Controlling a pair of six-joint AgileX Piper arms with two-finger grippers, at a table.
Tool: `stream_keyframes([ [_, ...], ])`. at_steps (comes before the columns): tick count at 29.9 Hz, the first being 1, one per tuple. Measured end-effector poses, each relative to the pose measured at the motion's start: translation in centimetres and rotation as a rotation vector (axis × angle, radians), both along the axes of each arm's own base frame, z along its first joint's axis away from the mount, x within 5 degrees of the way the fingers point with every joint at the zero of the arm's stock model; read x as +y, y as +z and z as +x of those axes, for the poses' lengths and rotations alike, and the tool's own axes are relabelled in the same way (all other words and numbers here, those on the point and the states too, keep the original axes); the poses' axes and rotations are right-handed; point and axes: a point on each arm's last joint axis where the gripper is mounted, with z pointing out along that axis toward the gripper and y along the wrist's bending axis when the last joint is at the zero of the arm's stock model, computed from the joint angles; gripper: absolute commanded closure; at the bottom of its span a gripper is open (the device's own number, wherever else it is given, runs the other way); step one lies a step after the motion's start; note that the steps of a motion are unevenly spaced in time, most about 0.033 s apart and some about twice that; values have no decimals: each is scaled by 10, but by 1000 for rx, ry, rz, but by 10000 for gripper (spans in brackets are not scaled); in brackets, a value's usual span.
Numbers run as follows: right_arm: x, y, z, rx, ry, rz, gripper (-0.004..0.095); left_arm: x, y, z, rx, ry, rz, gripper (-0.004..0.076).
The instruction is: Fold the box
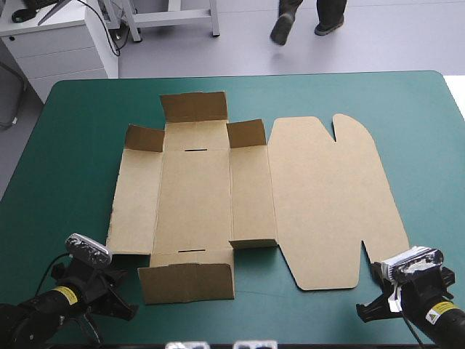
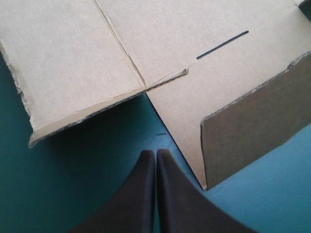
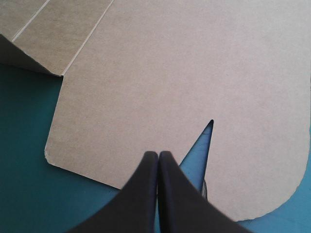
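Note:
The brown box (image 1: 195, 193) lies as a cut sheet, opened out on the middle of the teal-green table. Its wide lid panel (image 1: 327, 196) lies flat on the right, and the end flaps (image 1: 192, 107) and the near flap (image 1: 185, 282) are tilted up a little. My left gripper (image 1: 122, 285) is shut and empty, low at the near left. It points at the corner where the near flap (image 2: 252, 126) meets the left side panel (image 2: 73, 63). My right gripper (image 1: 372, 305) is also shut and empty, at the near right, just short of the lid's notch (image 3: 201, 145).
Bare teal-green cover (image 1: 73, 160) runs along the left side, and a narrower strip (image 1: 429, 167) runs along the right. A white cabinet (image 1: 58, 43) stands beyond the table's far left corner.

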Motion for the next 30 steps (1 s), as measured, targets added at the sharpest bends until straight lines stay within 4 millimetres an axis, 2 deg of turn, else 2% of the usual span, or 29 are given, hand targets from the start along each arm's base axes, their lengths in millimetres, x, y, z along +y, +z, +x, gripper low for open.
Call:
stream_keyframes([
  [13, 0, 0, 0, 0, 0, 0, 922, 0, 4, 1, -23, 3, -6, 731],
  [15, 0, 0, 0, 0, 0, 0, 922, 0, 14, 2, -56, 3, -14, 731],
  [22, 0, 0, 0, 0, 0, 0, 922, -2, 77, 9, -215, 7, -59, 731],
  [26, 0, 0, 0, 0, 0, 0, 922, -8, 102, 30, -199, 1, -53, 731],
  [30, 0, 0, 0, 0, 0, 0, 922, -16, 109, 63, -111, -3, -29, 731],
])
